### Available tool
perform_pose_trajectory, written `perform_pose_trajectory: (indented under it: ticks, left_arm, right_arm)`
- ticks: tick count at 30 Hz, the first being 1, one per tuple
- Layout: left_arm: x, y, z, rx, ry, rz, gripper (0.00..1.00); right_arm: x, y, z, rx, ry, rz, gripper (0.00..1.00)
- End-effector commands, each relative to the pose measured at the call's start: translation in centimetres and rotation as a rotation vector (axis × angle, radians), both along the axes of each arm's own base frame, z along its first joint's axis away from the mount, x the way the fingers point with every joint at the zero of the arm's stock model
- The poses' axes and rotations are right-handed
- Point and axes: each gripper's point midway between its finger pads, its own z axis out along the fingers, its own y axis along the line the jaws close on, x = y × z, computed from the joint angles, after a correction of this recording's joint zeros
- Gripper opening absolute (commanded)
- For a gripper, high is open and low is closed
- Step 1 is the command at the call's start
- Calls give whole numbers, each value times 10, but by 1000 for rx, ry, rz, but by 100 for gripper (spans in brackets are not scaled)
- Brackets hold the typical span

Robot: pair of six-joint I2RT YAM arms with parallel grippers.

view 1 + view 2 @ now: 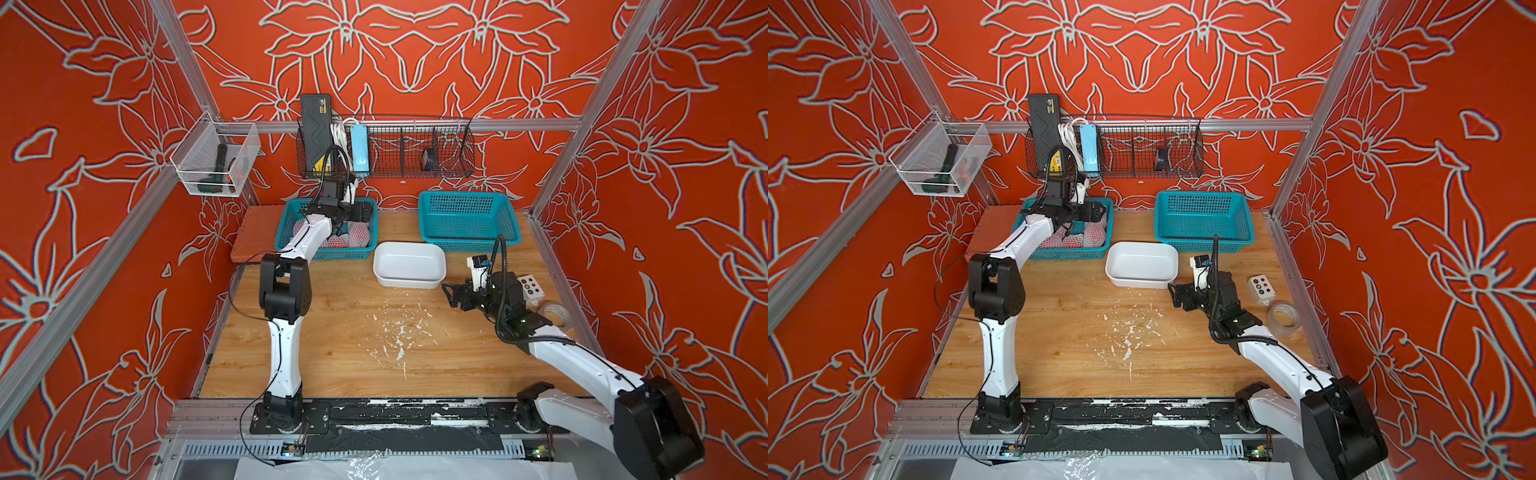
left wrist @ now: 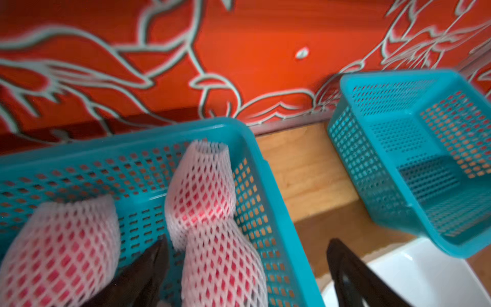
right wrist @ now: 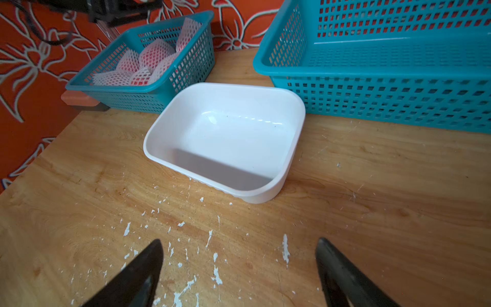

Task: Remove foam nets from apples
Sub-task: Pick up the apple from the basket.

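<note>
Right gripper (image 3: 240,242): open, empty, white tub (image 3: 225,138) just ahead.
Left gripper (image 2: 247,240): open, just over foam nets (image 2: 220,265) sheathing apples (image 2: 202,210), basket (image 2: 271,212) below.

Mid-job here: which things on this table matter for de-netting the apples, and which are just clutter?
Job: foam nets on apples, in the filled teal basket; probably the empty teal basket and white tub as drop-offs.
Clutter: tape roll, button box, white scuff marks, wire wall rack.
</note>
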Motion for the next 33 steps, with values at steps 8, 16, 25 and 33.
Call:
perform_pose_trajectory:
  ticks: [8,16,25,33]
  left_arm:
    - [34,12,-11,63,-39,71,93]
    - [22,24,14,32,-124,150,90]
    - [-10,32,50,-13,-272,177,92]
    - [4,30,15,-42,-216,143,93]
  right_arm:
    - [2,-8,7,29,-126,-62,90]
    - [5,-7,-1,23,-109,-70,89]
    - [8,-4,-8,11,-86,-63,89]
    - [8,-2,-9,12,-80,-60,89]
